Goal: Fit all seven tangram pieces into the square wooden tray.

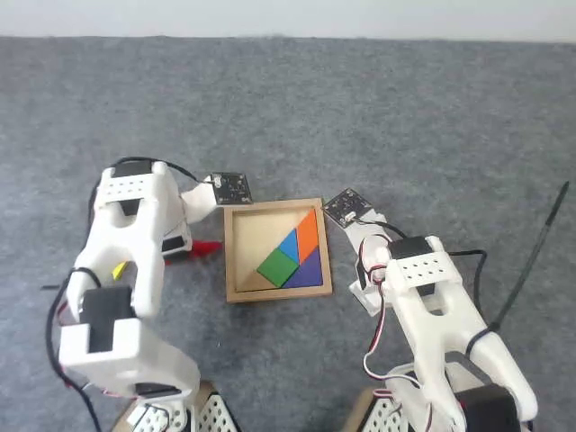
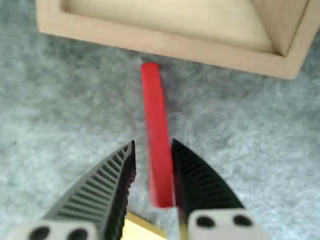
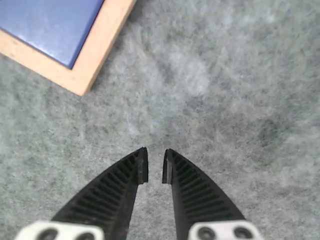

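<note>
The square wooden tray (image 1: 232, 261) lies at the table's middle and holds orange (image 1: 309, 234), blue (image 1: 289, 243), green (image 1: 278, 266) and purple (image 1: 307, 271) pieces on its right side. A red piece (image 1: 206, 247) stands on edge on the carpet just left of the tray. In the left wrist view the red piece (image 2: 157, 140) points at the tray wall (image 2: 165, 47). My left gripper (image 2: 152, 145) is open around it, one finger touching it and a gap at the other. My right gripper (image 3: 155, 165) is slightly open and empty, over bare carpet beside the tray corner (image 3: 82, 82).
A yellow piece (image 1: 118, 269) shows under the left arm and at the left gripper's base (image 2: 142, 230). The right arm (image 1: 423, 270) stands right of the tray. Grey carpet covers the table. A black cable (image 1: 531, 261) runs at the right.
</note>
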### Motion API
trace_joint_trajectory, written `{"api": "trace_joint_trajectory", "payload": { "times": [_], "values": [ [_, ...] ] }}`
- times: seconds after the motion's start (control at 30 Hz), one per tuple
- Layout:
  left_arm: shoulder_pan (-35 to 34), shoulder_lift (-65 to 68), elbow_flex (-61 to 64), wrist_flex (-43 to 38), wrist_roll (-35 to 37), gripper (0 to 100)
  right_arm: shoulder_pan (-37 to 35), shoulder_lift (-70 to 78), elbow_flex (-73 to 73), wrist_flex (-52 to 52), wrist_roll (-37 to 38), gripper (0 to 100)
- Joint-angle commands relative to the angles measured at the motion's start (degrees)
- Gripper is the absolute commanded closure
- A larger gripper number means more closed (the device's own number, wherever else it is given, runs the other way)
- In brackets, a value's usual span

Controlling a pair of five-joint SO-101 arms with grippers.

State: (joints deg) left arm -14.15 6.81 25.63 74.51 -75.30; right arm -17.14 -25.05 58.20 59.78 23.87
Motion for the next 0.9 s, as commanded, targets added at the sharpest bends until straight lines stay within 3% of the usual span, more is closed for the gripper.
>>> {"api": "trace_joint_trajectory", "payload": {
  "times": [0.0,0.13,0.4,0.57,0.87],
  "values": [
    [0.3,-5.4,0.1,-0.2,0.4,95,0.7,-2.4,-0.2,-0.7,-0.8,93.2],
    [0.2,-9.8,0.3,2.2,0.0,99,0.7,-2.4,-0.2,-0.7,-0.8,93.2],
    [1.0,-25.2,0.3,13.8,-12.7,99,0.7,-2.5,-0.2,-0.7,-0.9,93.2],
    [9.6,-31.2,2.2,14.8,-22.8,99,2.9,-3.0,-0.5,-0.7,-2.5,93.2],
    [28.7,-25.1,2.6,10.0,-26.6,99,15.0,-3.0,-3.4,-3.4,-5.1,93.2]
  ]
}}
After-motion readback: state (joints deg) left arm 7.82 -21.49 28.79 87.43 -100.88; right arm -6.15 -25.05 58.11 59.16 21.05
